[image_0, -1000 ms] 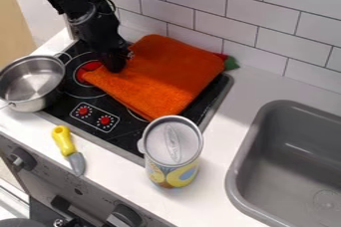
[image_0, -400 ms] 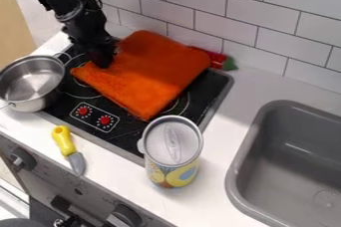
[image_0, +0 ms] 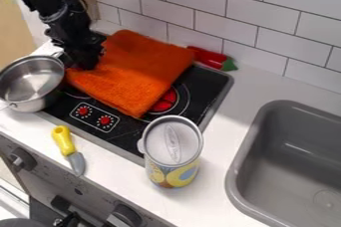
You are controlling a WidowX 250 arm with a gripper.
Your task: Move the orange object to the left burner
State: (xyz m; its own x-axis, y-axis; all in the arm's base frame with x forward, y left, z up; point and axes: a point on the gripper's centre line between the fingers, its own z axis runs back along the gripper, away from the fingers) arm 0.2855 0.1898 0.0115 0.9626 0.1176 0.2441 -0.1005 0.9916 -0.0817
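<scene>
An orange cloth lies folded over the black stove top, covering most of the left burner and the middle. The black gripper is at the cloth's left edge, over the left side of the stove, and appears to hold the cloth there; its fingertips are largely hidden against it. The right burner shows red beside the cloth's right edge.
A metal pot stands at the stove's left edge. A can stands at the front right, a yellow-handled knife lies in front, a red pepper lies behind, and a grey sink is at right.
The gripper and the orange cloth have moved left together. More of the red pepper and the right burner is uncovered, while the left burner is now mostly covered.
</scene>
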